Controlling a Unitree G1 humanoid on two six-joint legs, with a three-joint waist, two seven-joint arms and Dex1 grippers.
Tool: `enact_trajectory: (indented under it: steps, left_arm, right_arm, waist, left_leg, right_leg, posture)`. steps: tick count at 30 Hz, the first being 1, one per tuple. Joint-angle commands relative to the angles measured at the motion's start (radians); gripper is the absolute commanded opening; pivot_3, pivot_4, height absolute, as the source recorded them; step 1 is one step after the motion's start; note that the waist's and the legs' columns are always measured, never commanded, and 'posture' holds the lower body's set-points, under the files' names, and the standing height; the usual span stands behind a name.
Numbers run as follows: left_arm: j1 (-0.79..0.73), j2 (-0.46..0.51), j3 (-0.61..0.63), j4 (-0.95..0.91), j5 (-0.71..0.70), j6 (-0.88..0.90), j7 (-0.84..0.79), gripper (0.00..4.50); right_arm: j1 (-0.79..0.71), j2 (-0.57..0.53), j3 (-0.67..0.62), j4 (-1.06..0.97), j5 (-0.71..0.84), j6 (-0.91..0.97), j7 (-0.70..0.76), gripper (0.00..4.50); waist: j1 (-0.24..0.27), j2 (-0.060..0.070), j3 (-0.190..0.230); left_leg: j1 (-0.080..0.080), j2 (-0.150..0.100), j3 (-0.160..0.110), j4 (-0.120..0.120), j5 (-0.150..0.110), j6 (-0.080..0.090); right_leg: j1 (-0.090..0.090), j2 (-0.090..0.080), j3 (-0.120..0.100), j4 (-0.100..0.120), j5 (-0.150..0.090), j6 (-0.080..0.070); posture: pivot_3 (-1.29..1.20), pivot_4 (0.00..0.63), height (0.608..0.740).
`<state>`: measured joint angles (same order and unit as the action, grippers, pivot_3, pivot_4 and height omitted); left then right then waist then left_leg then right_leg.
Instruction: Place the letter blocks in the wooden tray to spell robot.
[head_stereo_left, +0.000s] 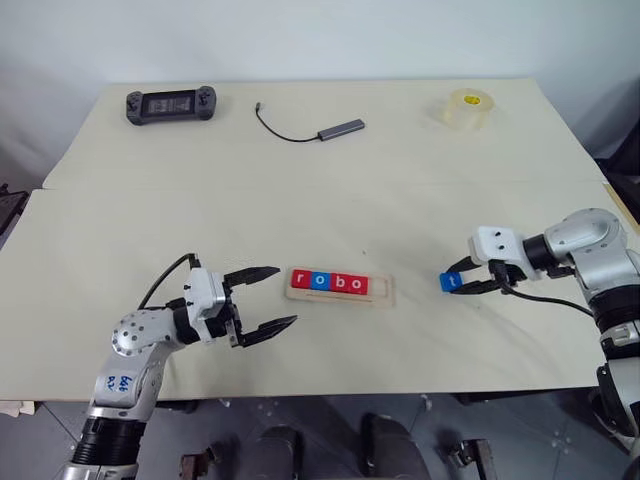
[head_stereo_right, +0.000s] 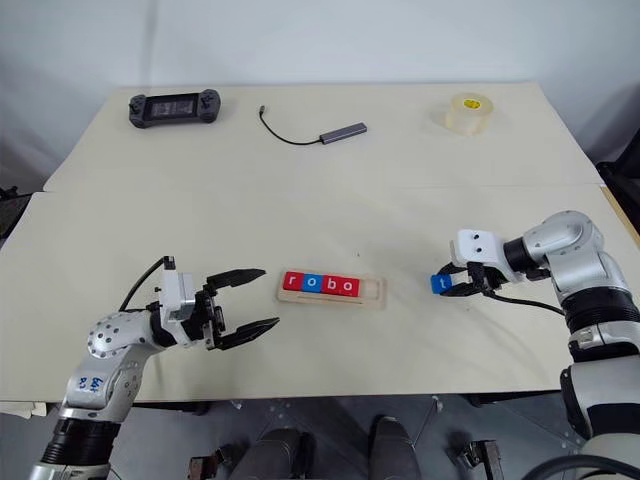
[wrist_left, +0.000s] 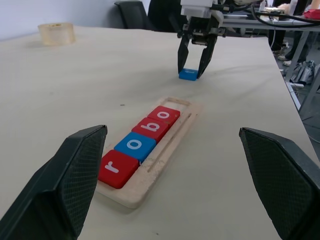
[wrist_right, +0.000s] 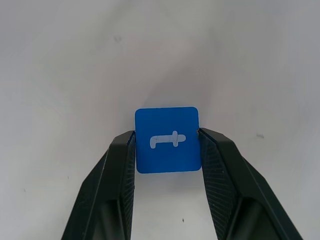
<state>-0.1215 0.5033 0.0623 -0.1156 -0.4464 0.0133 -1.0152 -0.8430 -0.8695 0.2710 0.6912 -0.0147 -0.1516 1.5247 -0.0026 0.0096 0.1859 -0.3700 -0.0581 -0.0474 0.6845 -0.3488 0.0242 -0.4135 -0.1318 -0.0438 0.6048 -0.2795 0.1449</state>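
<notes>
**Legible markings: letter tiles**

- Four letter blocks in the wooden tray (head_stereo_left: 388, 291), each with one white lowercase letter, reading in order "r o b o": red "r" tile (head_stereo_left: 301, 279), blue "o" tile (head_stereo_left: 320, 281), red "b" tile (head_stereo_left: 339, 283), red "o" tile (head_stereo_left: 357, 285).
- Blue "t" tile (wrist_right: 167, 140), white lowercase letter, held in the right gripper to the right of the tray.
- Small blue handwritten marks on the left arm's label (head_stereo_left: 123, 383): unreadable.
</notes>
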Motion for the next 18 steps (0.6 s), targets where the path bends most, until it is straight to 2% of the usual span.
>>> enact_trajectory:
  steps: [1,4,8,18]
  left_arm:
    - [0.004,0.003,0.018,-0.044,-0.011,-0.012,0.015,4.5]
    - [0.002,0.001,0.012,-0.041,-0.01,-0.015,0.019,4.5]
    - [-0.003,-0.002,0.005,-0.038,-0.009,-0.015,0.021,4.5]
    - [-0.026,-0.013,0.001,-0.026,-0.003,-0.019,0.023,4.5]
  right_arm:
    - [-0.01,0.023,-0.026,-0.215,0.069,0.243,0.033,1.46]
    - [0.026,0.046,-0.029,-0.419,0.123,0.423,0.001,1.46]
    - [0.073,0.07,-0.025,-0.579,0.159,0.55,-0.042,1.46]
    - [0.132,0.117,0.02,-0.64,0.118,0.611,-0.156,1.46]
  waist:
    - [-0.002,0.0,0.0]
    - [0.001,0.0,0.0]
    - [0.013,0.0,0.0]
    - [0.022,0.0,0.0]
  left_leg:
    - [0.0,0.0,0.0,0.0,0.0,0.0]
    - [0.0,0.001,-0.001,0.0,0.0,-0.001]
    - [-0.001,0.0,-0.003,0.0,0.0,-0.001]
    - [-0.001,-0.001,-0.003,0.0,0.0,-0.001]
  right_leg:
    - [0.0,0.0,0.0,0.001,0.0,0.0]
    - [0.0,0.0,0.0,0.001,0.0,-0.001]
    - [0.0,-0.001,-0.002,0.0,-0.001,-0.001]
    - [0.0,0.0,-0.003,0.001,-0.001,-0.001]
  posture:
    - [0.0,0.15,0.74]
    - [0.0,0.15,0.74]
    - [0.0,0.15,0.74]
    - [0.0,0.15,0.74]
